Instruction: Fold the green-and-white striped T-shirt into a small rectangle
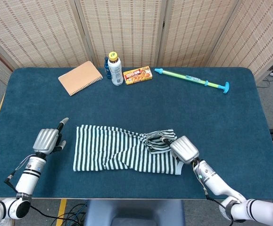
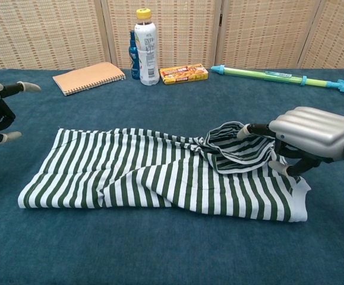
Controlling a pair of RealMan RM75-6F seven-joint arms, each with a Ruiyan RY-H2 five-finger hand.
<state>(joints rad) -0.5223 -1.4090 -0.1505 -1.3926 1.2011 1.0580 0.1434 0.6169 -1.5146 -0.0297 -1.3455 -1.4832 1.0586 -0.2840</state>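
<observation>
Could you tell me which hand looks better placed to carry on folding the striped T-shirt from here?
Probably the right hand: it already grips a bunched-up part of the T-shirt at that end. The left hand hangs beside the other end, off the cloth and holding nothing.

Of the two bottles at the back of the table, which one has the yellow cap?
The taller white bottle carries the yellow cap. The small blue bottle beside it, toward the notebook, is shorter and partly hidden behind it.

Soft matt striped cloth T-shirt (image 1: 122,149) lies on napped blue felt table (image 1: 211,122)
</observation>
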